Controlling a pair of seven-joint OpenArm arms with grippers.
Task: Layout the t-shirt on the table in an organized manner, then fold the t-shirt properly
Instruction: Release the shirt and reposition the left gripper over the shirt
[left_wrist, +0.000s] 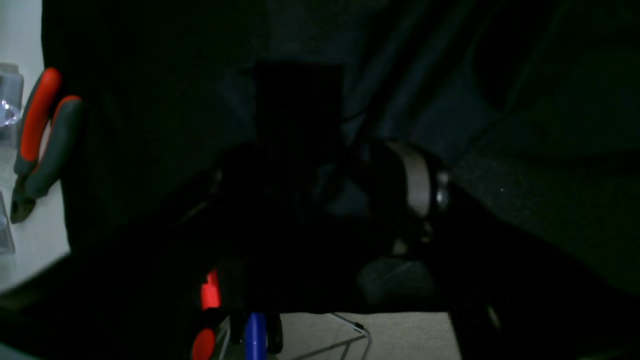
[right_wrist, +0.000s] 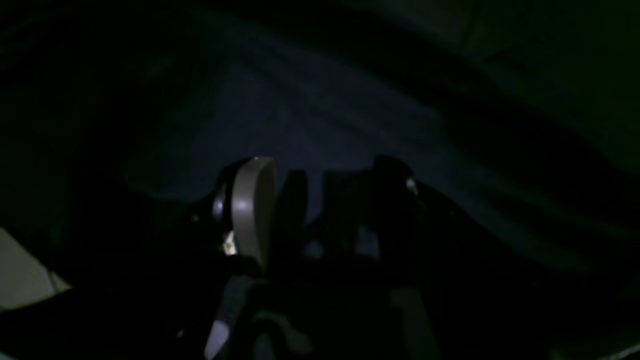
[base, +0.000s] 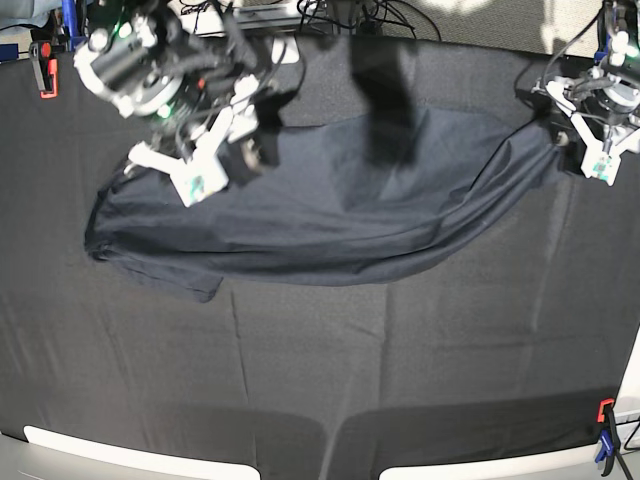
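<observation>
The t-shirt (base: 320, 220) lies stretched but wrinkled across the far half of the table (base: 300, 380). My left gripper (base: 570, 140) and right gripper (base: 225, 150) stand with jaws parted at its ends; smoothing and folding remain.

Robotics lab: clamped black table (base: 300, 380), tangled cables (base: 340, 12), pliers (left_wrist: 40, 140).

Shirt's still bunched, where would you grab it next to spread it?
Likely the lower-left sleeve of the shirt. It juts out past the body's edge onto the bare table, folded under itself, so it gives a free lip. Come in from the near side, low, and pull down and outward. The right gripper is the nearer.
</observation>
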